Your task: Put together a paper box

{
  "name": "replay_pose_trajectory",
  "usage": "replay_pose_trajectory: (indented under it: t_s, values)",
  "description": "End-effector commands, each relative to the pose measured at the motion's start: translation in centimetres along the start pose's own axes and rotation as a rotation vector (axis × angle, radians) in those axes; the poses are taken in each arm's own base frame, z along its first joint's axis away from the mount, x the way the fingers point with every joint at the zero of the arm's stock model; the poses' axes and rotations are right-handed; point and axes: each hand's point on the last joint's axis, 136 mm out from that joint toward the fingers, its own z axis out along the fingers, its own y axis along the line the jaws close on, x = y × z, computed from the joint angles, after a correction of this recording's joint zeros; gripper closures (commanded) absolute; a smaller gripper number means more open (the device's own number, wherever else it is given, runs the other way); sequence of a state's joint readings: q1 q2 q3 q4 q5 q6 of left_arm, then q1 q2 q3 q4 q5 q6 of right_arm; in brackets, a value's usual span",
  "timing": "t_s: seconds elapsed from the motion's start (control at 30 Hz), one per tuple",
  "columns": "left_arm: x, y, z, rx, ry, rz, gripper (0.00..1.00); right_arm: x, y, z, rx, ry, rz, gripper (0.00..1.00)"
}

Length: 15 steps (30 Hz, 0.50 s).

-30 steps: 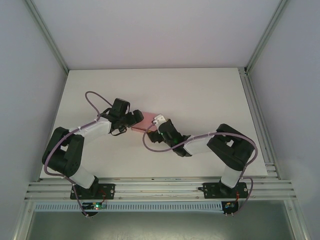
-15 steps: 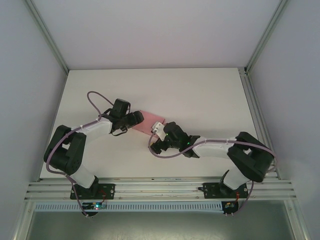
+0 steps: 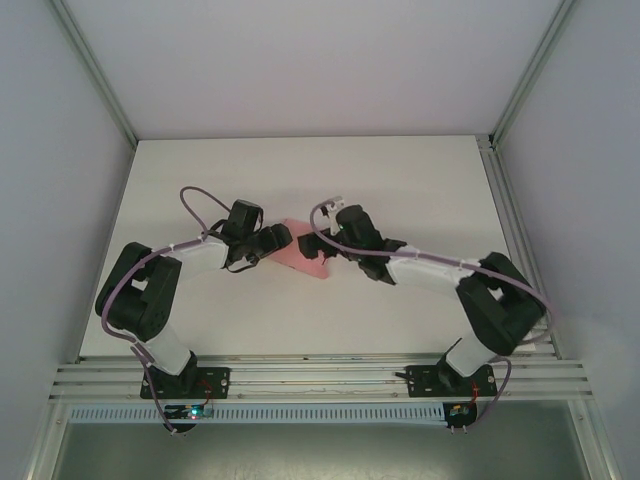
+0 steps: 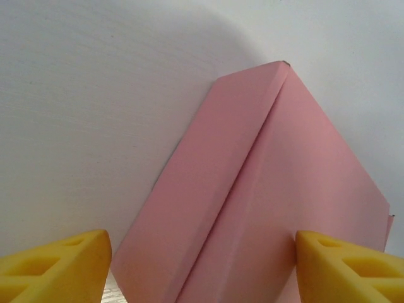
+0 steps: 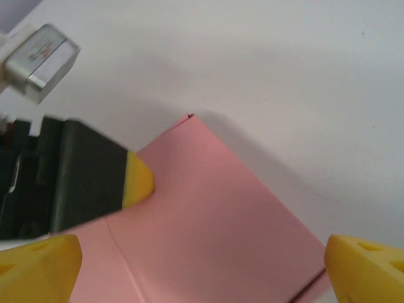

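Observation:
The pink paper box (image 3: 303, 258) lies mid-table as a folded card between both arms. In the left wrist view the paper box (image 4: 252, 189) shows a long crease and a folded-over flap, and my left gripper (image 4: 202, 268) stands open with the card's near end between its yellow fingertips (image 4: 57, 265). My right gripper (image 5: 202, 271) is open too and hovers over the paper box (image 5: 221, 227), straddling it. One yellow-tipped left finger (image 5: 136, 180) presses on the card's edge. From above, the left gripper (image 3: 278, 238) sits at the card's left and the right gripper (image 3: 326, 248) at its right.
The white table (image 3: 400, 180) is ringed by grey walls, with an aluminium rail (image 3: 505, 200) along its right side and rails along the near edge. Purple cables (image 3: 195, 200) loop off both arms near the card.
My right arm swung from the card's near side round to its right and far side. The card stayed nearly where it was. The left gripper barely moved.

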<state>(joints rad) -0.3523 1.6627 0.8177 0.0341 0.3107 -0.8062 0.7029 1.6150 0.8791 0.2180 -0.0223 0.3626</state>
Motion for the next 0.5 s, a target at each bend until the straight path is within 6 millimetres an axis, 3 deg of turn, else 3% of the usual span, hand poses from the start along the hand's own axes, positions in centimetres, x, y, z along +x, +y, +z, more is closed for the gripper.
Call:
replay_pose_trajectory:
  t_s: [0.0,0.2,0.4,0.47]
  values:
    - [2.3,3.6,0.7,-0.121,0.047,-0.039,0.26,3.0,-2.6,0.7,0.125,0.120,0.094,0.02]
    - [2.8,4.3,0.9,-0.145,0.062,-0.041,0.26,7.2,-5.5,1.0,0.255,0.216,0.126,0.02]
    - [2.6,3.3,0.1,-0.131,0.073,0.005,0.27,11.5,-9.0,1.1,0.382,0.351,0.130,0.03]
    - [2.3,2.6,-0.7,-0.122,0.061,0.033,0.27,11.9,-9.4,1.0,0.380,0.349,0.138,0.03]
